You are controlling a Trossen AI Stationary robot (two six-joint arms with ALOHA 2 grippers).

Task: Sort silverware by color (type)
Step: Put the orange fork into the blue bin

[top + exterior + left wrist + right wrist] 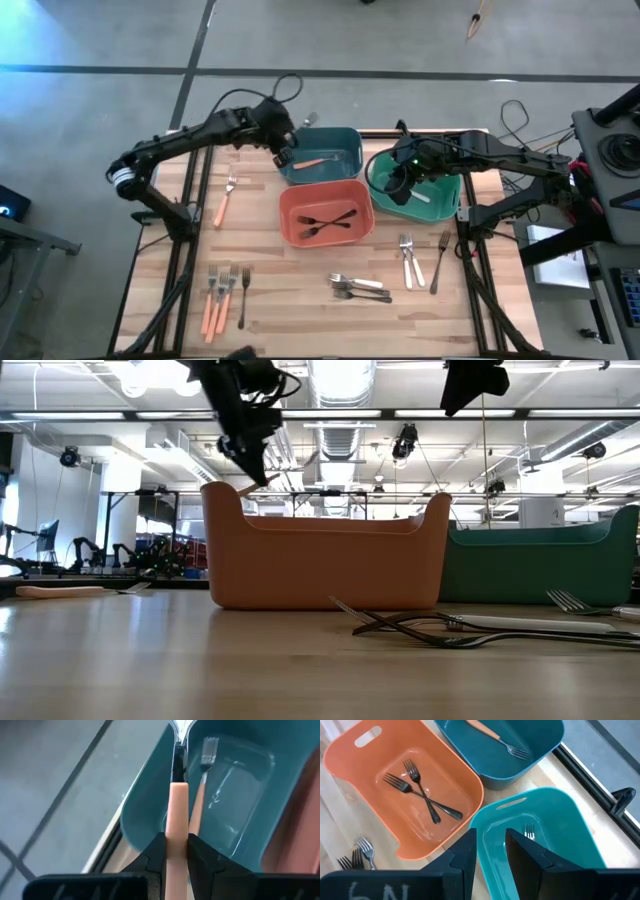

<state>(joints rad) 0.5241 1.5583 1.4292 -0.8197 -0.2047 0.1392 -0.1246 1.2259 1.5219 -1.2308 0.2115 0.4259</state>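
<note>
Item: orange-handled fork [176, 815], pinched by its handle between the fingers of the left gripper [176, 847], metal head pointing away from the wrist. Location: above the near-left edge of the dark teal bin [345, 170], at the rear of the table [290, 300].

Contents of dark teal bin: one orange-handled fork already lying inside [492, 735].

Contents of orange-red bin [290, 225]: two black forks [417, 790], crossed.

Contents of green bin [450, 205]: one silver fork [529, 831]; the right gripper [490, 847] hangs over it, fingers apart with nothing seen between them.

Unsorted stock on the table: orange-handled fork at left [225, 200]; orange-handled group with one black fork at front left [222, 298]; mixed silver and black pile at front centre [358, 288]; silver pieces and a dark fork at right [420, 262].

Step in hand, as judged: deposit of the held fork into the dark teal bin.

Handling notes: the fork hangs close to the bin wall, so the left gripper would do well to carry further over the open interior before letting go. A low release should keep the fork from bouncing out or lodging on the rim. The fingers should part fully and lift straight up, clear of the fork below. The right arm sits well apart; little risk of collision
</note>
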